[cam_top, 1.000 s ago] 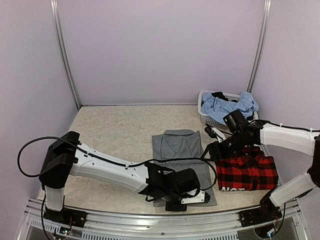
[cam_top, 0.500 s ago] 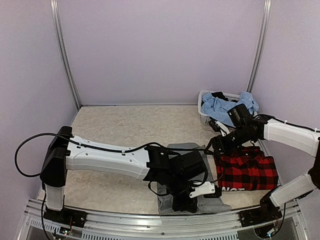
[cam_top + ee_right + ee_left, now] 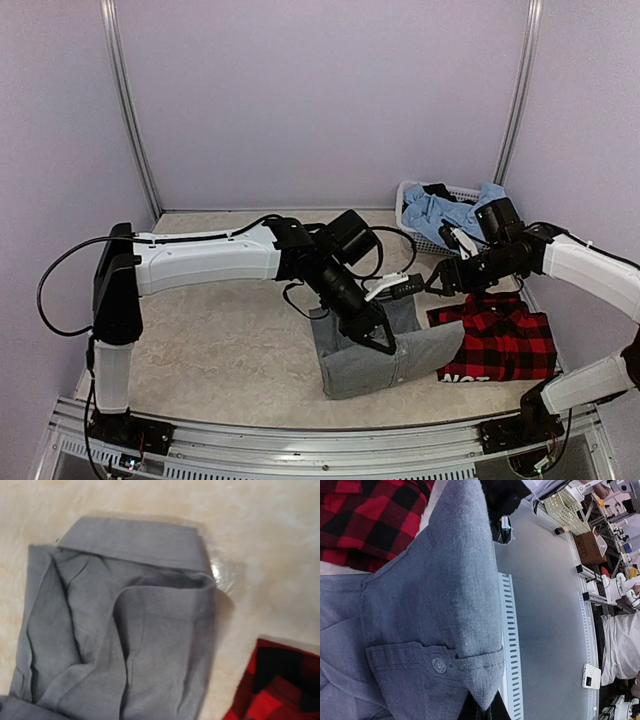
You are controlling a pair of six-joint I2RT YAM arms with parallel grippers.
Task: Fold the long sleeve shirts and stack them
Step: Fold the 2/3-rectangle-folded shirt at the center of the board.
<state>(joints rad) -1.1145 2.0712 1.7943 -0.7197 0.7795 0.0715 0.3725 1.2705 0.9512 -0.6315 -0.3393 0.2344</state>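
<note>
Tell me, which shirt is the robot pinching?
The grey shirt: the left arm's jaws are shut on its edge, holding it up. The red-and-black plaid shirt lies on the table with nothing gripping it.

Left fingers [image 3: 385,345] raised grey shirt's [image 3: 365,368] near edge rearward.

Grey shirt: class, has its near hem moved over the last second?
Yes. The left fingers pinch the near hem of the grey shirt and have carried it back, away from the front rail.
</note>
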